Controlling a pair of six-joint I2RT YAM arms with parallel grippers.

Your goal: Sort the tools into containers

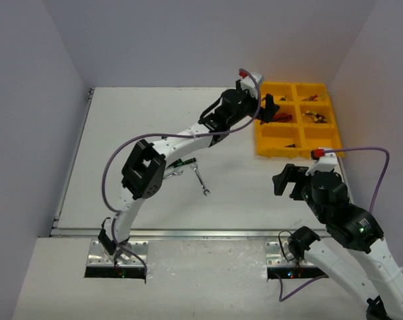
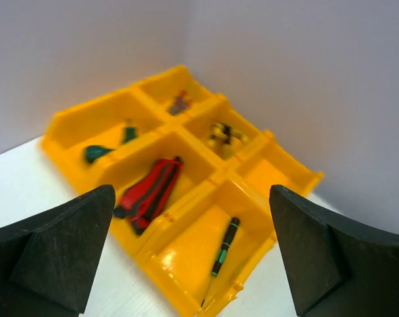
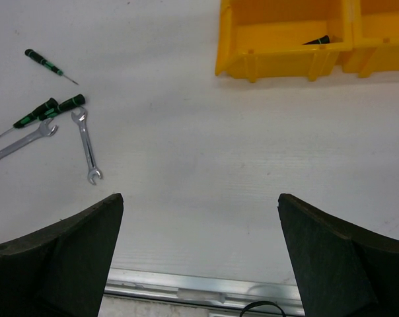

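Left gripper (image 1: 269, 109) hangs open and empty above the yellow tray (image 1: 261, 145); red-and-black cutters (image 2: 150, 191) lie binned; next move likely fetches wrenches (image 3: 87, 146) lying left, nearer.

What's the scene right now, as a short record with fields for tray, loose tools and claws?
container: yellow tray, far right corner of table
in tray: red cutters, yellow pliers, green screwdriver, separate compartments
loose on table: two wrenches, three green screwdrivers
left claw: open, empty, over tray
right claw: open, empty, over table
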